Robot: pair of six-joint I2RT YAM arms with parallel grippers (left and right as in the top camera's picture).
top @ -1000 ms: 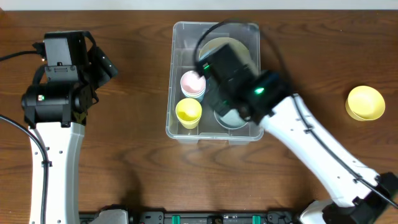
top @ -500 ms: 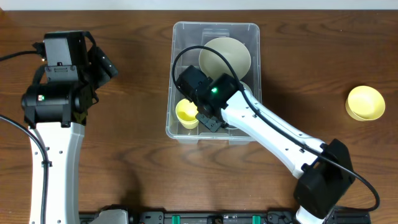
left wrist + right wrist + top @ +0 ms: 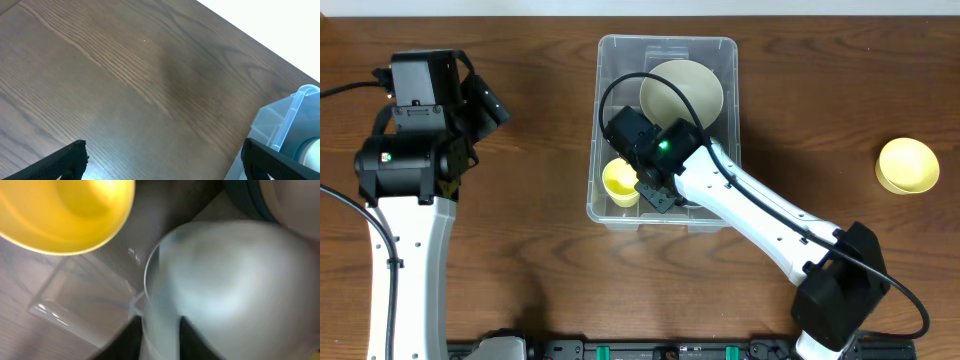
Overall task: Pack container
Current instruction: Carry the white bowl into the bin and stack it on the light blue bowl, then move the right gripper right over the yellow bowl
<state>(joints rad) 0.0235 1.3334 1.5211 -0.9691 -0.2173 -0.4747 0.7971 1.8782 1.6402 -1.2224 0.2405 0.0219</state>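
Note:
The container, a large clear bin, stands at the table's middle, and its corner shows in the left wrist view. Inside lie a big beige bowl and a small yellow bowl. My right gripper reaches down into the container's left half. In the right wrist view its fingers straddle the rim of a pale bluish bowl, slightly parted, next to the yellow bowl. My left gripper hangs open over bare wood, far left of the container, with nothing between its fingertips.
Another yellow bowl sits on the table at the far right. The right arm's white links stretch from the front right corner across to the container. The dark wooden table ends at a white strip at the back.
The right arm swung down into the container's left half, covering a pink bowl, and has held still since. Its fingers have parted a little. The left arm has not moved.

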